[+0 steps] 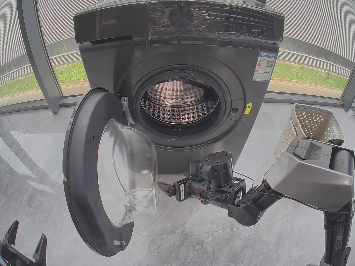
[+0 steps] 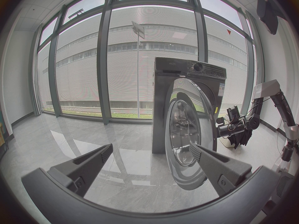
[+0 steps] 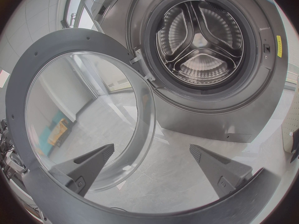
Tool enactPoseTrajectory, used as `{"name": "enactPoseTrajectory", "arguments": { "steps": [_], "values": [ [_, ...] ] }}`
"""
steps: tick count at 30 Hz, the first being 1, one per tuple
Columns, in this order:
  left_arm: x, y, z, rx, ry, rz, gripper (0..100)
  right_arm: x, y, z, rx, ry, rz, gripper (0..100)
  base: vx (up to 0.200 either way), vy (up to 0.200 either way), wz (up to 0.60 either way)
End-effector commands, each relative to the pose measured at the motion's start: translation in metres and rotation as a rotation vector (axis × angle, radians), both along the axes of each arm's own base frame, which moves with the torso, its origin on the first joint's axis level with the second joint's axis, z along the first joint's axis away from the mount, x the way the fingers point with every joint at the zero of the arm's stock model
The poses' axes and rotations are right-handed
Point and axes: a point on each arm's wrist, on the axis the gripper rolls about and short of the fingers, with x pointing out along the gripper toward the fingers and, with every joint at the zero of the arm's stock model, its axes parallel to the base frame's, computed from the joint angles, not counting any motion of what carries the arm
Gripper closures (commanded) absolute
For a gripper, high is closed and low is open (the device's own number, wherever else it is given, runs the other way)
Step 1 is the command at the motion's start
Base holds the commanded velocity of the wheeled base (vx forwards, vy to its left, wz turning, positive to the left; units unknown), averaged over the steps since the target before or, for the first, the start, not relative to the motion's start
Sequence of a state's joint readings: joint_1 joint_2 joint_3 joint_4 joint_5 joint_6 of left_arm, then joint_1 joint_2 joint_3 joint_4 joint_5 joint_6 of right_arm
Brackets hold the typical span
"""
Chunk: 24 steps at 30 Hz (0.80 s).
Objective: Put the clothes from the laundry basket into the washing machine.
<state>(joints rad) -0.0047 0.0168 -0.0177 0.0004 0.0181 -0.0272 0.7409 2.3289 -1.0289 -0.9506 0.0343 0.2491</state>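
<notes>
A grey front-loading washing machine stands ahead with its round door swung wide to the left. The steel drum holds no clothes. A white perforated laundry basket stands on the floor to the machine's right, and a dark cloth shows at its rim. My right gripper hangs low before the machine, just right of the door's glass bowl, open and holding nothing. My left gripper sits open at the bottom left, well away from the door.
Glossy grey tile floor spreads on both sides of the machine. Tall windows with dark frames stand behind it. The open door takes up the room at front left, and the basket stands close to the machine's right side.
</notes>
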Motion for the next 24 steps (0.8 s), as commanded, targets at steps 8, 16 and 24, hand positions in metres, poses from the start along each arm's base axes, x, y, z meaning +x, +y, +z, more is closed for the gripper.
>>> {"name": "enactPoseTrajectory", "arguments": {
  "steps": [8, 16, 24],
  "values": [
    [0.000, 0.000, -0.005, 0.000, 0.000, 0.000, 0, -0.008, 0.044, 0.003, 0.063, -0.024, 0.075, 0, 0.000, 0.000, 0.00],
    [0.000, 0.000, -0.005, 0.000, -0.001, 0.000, 0, 0.007, 0.063, 0.012, 0.122, 0.007, 0.058, 0, 0.000, 0.000, 0.00],
    [0.000, 0.000, -0.005, 0.000, 0.000, 0.000, 0, 0.023, 0.081, 0.000, 0.089, 0.042, 0.016, 0, 0.000, 0.000, 0.00]
  ]
}}
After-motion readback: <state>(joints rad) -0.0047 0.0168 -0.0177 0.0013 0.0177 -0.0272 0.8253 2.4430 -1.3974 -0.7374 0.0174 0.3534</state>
